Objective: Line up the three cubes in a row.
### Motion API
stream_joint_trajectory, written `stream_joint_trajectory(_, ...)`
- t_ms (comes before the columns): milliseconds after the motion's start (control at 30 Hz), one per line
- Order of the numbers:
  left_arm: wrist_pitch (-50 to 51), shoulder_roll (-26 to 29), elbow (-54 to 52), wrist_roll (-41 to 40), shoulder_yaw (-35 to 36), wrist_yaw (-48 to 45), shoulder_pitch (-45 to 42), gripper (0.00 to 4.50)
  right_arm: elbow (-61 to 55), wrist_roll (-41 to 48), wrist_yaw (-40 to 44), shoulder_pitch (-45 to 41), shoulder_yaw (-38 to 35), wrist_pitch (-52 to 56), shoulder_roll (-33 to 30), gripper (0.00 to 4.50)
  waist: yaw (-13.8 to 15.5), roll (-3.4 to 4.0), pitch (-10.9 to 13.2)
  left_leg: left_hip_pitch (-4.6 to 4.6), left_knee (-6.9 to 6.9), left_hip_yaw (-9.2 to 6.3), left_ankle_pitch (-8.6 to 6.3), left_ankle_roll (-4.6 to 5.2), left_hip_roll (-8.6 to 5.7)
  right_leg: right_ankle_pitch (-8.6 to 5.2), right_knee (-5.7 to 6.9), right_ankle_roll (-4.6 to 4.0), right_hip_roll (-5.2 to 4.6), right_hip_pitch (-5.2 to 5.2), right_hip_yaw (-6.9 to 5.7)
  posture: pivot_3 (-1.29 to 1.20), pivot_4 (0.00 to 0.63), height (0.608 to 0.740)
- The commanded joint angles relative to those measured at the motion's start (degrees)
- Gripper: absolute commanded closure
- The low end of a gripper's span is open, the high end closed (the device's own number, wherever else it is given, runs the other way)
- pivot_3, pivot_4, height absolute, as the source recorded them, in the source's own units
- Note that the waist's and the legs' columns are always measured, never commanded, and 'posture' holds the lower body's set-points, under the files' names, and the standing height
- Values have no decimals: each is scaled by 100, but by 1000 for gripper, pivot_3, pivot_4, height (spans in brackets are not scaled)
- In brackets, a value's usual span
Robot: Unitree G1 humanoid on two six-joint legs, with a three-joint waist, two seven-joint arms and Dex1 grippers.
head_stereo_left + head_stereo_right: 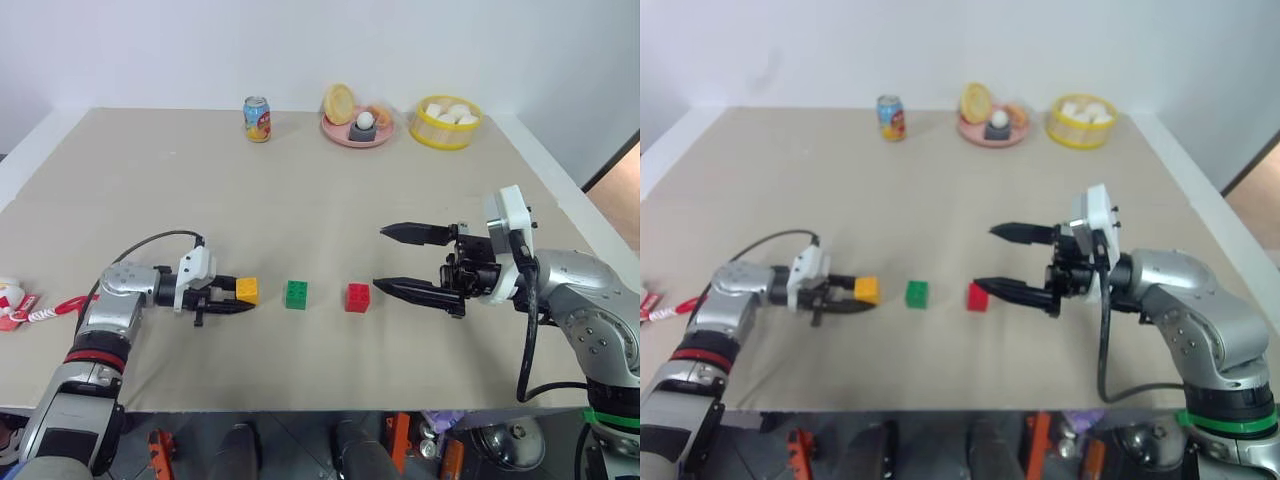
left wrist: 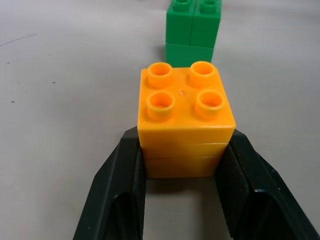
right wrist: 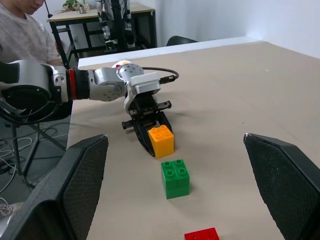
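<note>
Orange-yellow cube (image 2: 186, 117) clamped between left gripper (image 1: 228, 296) fingers, resting on beige surface (image 1: 300, 190). Green cube (image 1: 296, 294) just beyond, red cube (image 1: 358, 297) next, all three roughly in one row near front edge. Right gripper (image 1: 400, 259) beside red cube, fingers spread wide, empty. Far edge: soda can (image 1: 257, 119), pink plate (image 1: 356, 131), yellow bowl (image 1: 446, 122). White wall (image 1: 300, 40) behind. Seated person (image 3: 25, 35) and dark desk (image 3: 100, 15) past surface's left side.
</note>
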Motion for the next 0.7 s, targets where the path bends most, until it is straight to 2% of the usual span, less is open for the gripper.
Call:
stream_joint_trajectory(33, 91, 73, -178, 21, -51, -159, 117, 3174, -29, -34, 54, -101, 10, -111, -7, 0, 1, 0, 0, 0, 0, -1, 0, 0, 0, -1, 0, 0, 0, 0, 0, 0, 150, 740)
stream_joint_trajectory(333, -166, 164, -137, 194, -57, -74, 130, 3174, 36, -64, 100, -198, 35, -126, -64, 0, 0, 0, 0, 0, 0, 0, 0, 0, 0, -1, 0, 0, 0, 0, 0, 0, 150, 740)
stream_joint_trajectory(400, -278, 188, -45, 292, -89, -38, 105, 2129, 55, -79, 125, -222, 26, -123, -78, 0, -1, 0, 0, 1, 0, 0, 0, 0, 0, 0, 0, -1, 0, 0, 0, 0, 150, 740)
stream_joint_trajectory(600, -264, 116, 43, 219, 11, 82, 77, 163, 87, -97, 154, -256, 22, -122, -104, 0, -7, 0, 0, 2, -3, 0, -2, 3, 1, -2, 0, -3, 2, -1, 0, 0, 150, 740)
stream_joint_trajectory(700, -316, 95, 34, 170, 35, 41, 79, 29, 122, -99, 171, -288, 19, -119, -117, 0, -6, 0, 0, 1, -5, 1, -4, 6, 1, -6, 0, -1, 1, -2, 0, 0, 150, 740)
